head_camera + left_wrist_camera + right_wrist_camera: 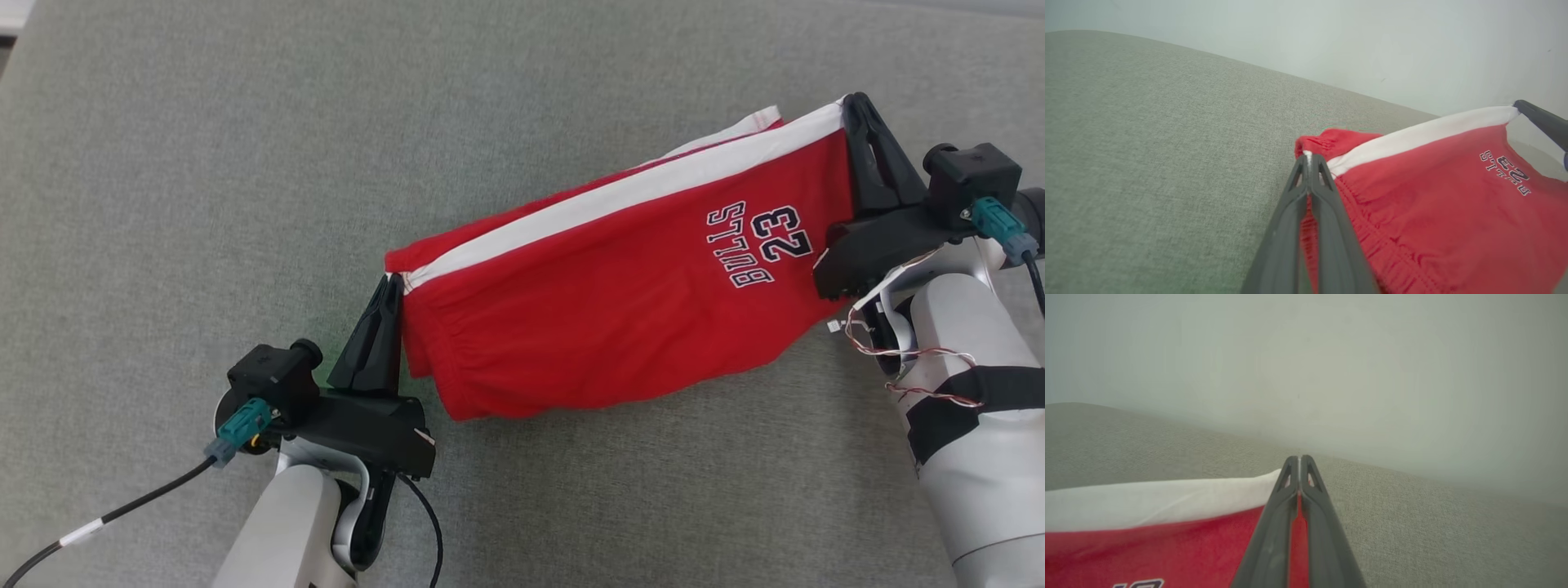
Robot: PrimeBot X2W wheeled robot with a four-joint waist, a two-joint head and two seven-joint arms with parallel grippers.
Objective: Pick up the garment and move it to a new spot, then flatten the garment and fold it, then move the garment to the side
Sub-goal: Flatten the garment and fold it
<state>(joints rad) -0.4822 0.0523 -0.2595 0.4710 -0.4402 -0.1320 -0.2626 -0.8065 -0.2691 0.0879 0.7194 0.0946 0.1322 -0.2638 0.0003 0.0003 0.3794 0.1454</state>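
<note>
A pair of soft red jersey shorts, with a white side stripe and "BULLS 23" lettering, hangs stretched between two grippers over a grey fabric-covered bench. The left gripper has its two dark fingers pinched tight on the gathered waistband corner, at one end of the white stripe. The right gripper has its fingers pinched tight on the leg hem at the stripe's other end. The stripe edge runs fairly taut between them. The rest of the cloth sags below it in loose layers, and it is unclear whether the lowest fold touches the bench.

The shorts look light, limp and stretchy, so they will likely droop and crumple wherever they are not held. The thick elastic waistband should give a firm hold, while the thin hem seems more likely to slip from narrow tips. Gripping the outer corners and keeping them apart should help the cloth lie flat.
</note>
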